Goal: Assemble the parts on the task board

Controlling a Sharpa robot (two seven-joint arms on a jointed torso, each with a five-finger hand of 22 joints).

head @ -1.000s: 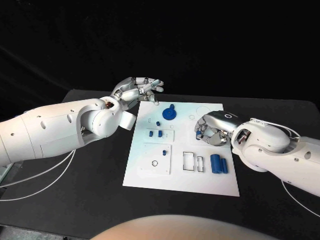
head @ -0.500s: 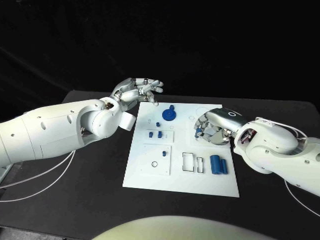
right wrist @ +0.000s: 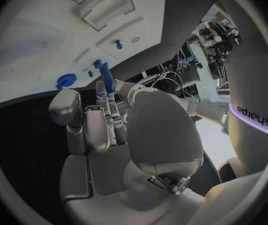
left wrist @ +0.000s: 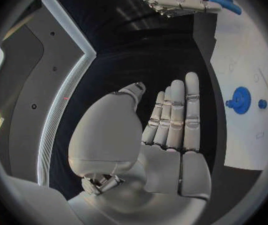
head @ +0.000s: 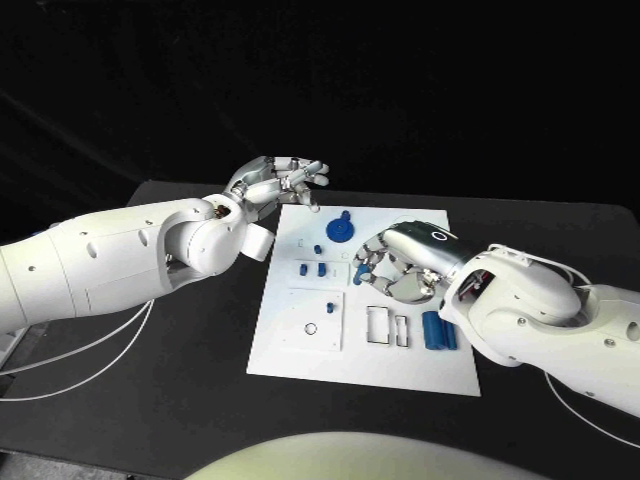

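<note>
A: So, how far is the assembly, do you think?

B: Not far, I judge. On the task board [head: 299, 355] a blue gear [head: 340, 229] lies at the far end, some small blue pegs [head: 310, 269] stand beside the white slots, and a blue block [head: 438, 329] lies near the right arm. Several outlines and holes on the board have no part in them, so most of the work seems left.

A: And the right hand [head: 392, 268]?

B: It is well above the middle of the board. In the right wrist view a blue pin [right wrist: 106, 79] is pinched between the thumb and the fingertips [right wrist: 101, 88], and it points toward the board — the gear and two small pegs lie just beyond those fingertips. The pin is not in a hole yet, I believe.

A: The left hand [head: 280, 181]?

B: It is off the board, above its far left corner. In its own wrist view the fingers [left wrist: 174, 112] are straight and side by side, the thumb apart, with nothing inside — the gear lies to the side of the fingertips, well apart from them.

A: What is left, then?

B: To seat the pin, then the other loose pieces.
</note>
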